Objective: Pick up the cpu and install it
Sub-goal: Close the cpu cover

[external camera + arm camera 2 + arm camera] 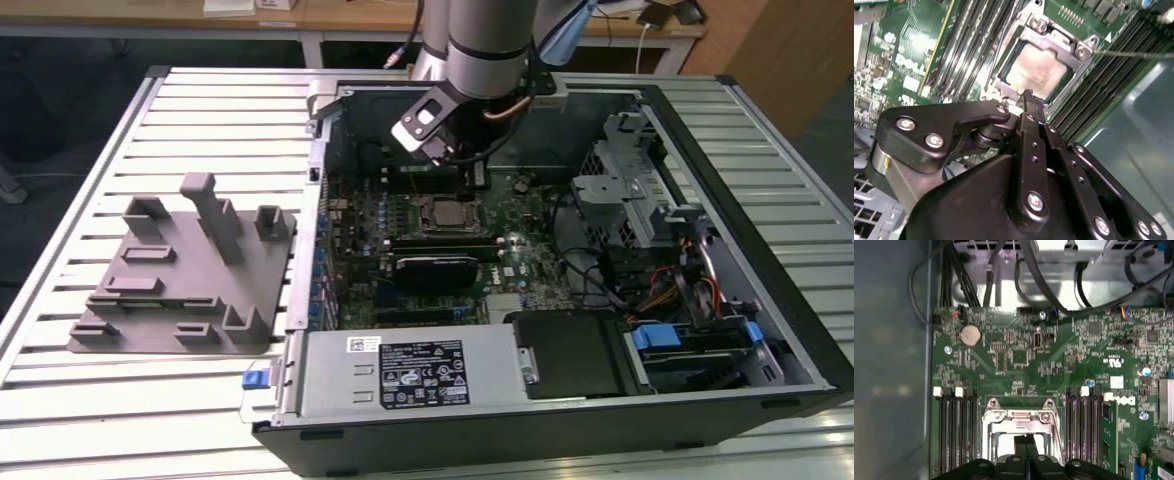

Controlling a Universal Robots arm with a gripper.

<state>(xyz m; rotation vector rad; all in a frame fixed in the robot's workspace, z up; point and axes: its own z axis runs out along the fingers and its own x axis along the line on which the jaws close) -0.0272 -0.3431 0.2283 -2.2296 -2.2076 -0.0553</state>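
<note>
Open computer case point(801, 330) lies on a slatted metal table point(214, 100), motherboard point(514, 255) facing up. Arm point(487, 40) reaches down into the case from the far side, over the board. cpu point(1036, 70) is seated in the socket on the motherboard, silvery top up, with the metal socket frame point(1054, 42) lying flat around its edges; in the exterior view the cpu point(450, 213) sits about mid-board. Gripper point(1029, 96) hangs just above the socket, not touching the chip as far as can be seen. Jaws are closed against each other, only a thin seam between the two black fingers, nothing held between them. In the first wrist view the gripper point(1026, 441) tips sit in front of the socket frame point(1021, 417) window. Memory slots point(956, 430) run along both sides of the socket. Coin battery point(970, 334) is on the board beyond the socket, near the case wall, with black cables above it. Grey fixture block point(180, 275) stands on the table toward the exterior view's left, outside the case and well apart from the gripper. Power supply box point(400, 375) with a label fills the near corner of the case.
</note>
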